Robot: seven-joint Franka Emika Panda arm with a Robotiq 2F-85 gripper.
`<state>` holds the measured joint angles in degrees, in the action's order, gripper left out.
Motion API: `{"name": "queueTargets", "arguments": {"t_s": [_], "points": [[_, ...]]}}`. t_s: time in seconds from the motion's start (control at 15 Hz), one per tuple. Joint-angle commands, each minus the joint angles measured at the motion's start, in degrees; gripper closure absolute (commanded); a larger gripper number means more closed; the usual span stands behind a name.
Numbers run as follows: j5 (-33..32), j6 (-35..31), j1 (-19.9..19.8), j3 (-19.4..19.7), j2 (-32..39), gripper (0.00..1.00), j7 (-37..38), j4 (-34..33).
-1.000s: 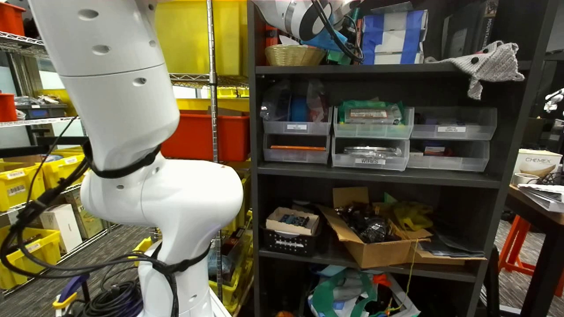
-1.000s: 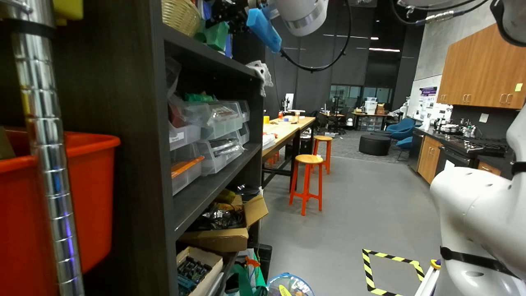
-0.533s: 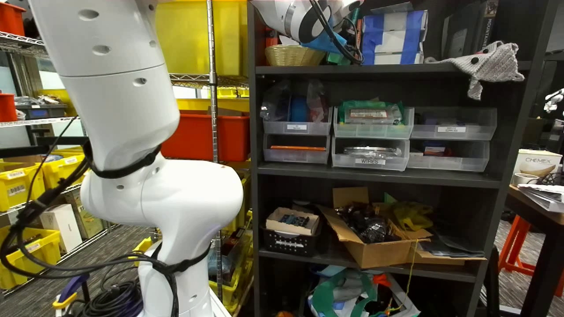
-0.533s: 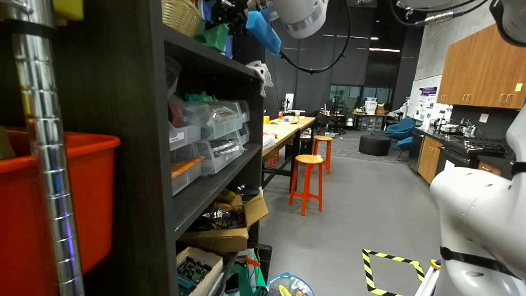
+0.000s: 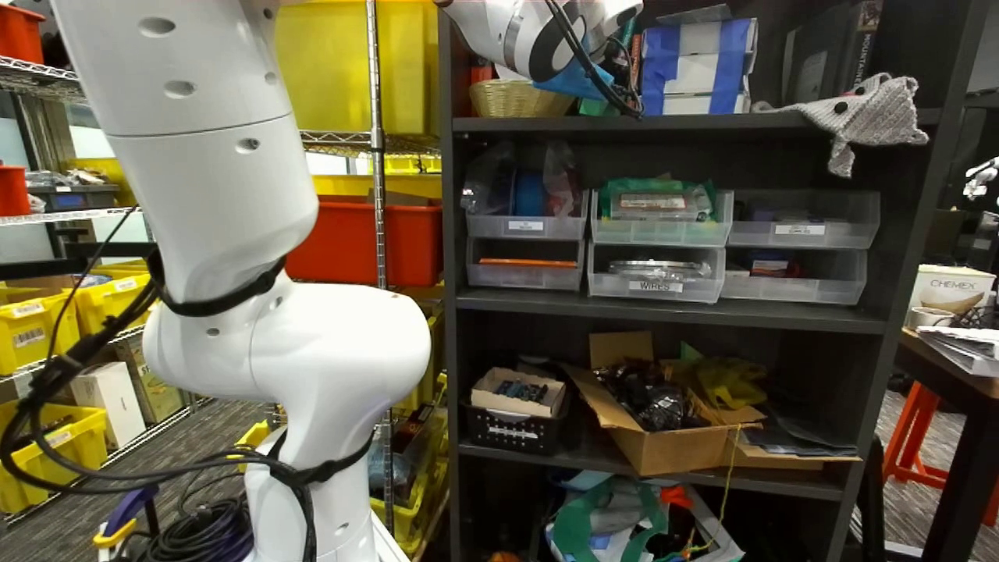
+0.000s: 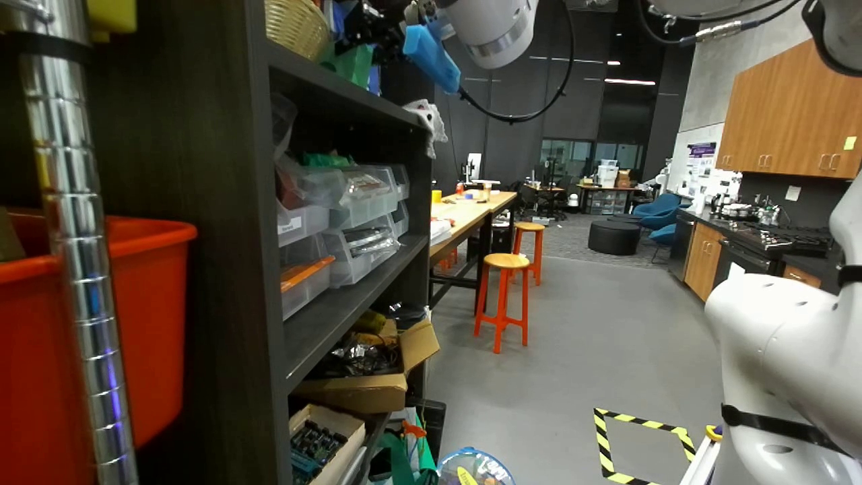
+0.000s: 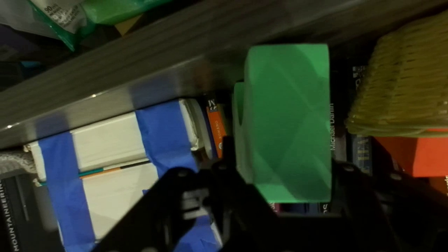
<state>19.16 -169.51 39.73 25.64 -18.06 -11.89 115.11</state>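
My gripper [image 7: 281, 164] is dark, with one finger on each side of a green box [image 7: 290, 119] in the wrist view. The fingers are opening at the box's two sides. In an exterior view the black gripper [image 6: 385, 37] and the green box [image 6: 353, 64] are at the top shelf's front edge. The box also shows partly in another exterior view [image 5: 593, 107]. A wicker basket [image 7: 402, 80] is right of the box in the wrist view. A white box with blue tape [image 7: 112, 140] is left of it. Books [image 7: 217, 129] stand behind. Whether the green box touches the shelf is unclear.
The dark shelf board [image 7: 196, 45] crosses the wrist view. Clear plastic bins [image 5: 655, 273] stand one shelf below. A grey knitted toy [image 5: 866, 113] hangs over the top shelf's edge. A cable [image 6: 512, 118] loops from my wrist. A cardboard box [image 5: 679, 445] sits lower.
My wrist and gripper have moved slightly down. The green box appears slightly lower along with them in an exterior view. The other objects have not moved.
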Motion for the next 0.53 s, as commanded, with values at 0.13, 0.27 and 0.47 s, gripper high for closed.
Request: {"name": "queueTargets", "arguments": {"t_s": [0.13, 0.27, 0.47], "points": [[-0.79, 0.62, -1.06, -0.62, -0.62, 0.02, 0.97, 0.03], [-0.89, 0.62, -1.25, -0.73, -0.73, 0.00, 1.17, 0.06], [-1.22, 1.30, -1.68, -1.27, -1.36, 0.00, 1.62, 0.22]]}}
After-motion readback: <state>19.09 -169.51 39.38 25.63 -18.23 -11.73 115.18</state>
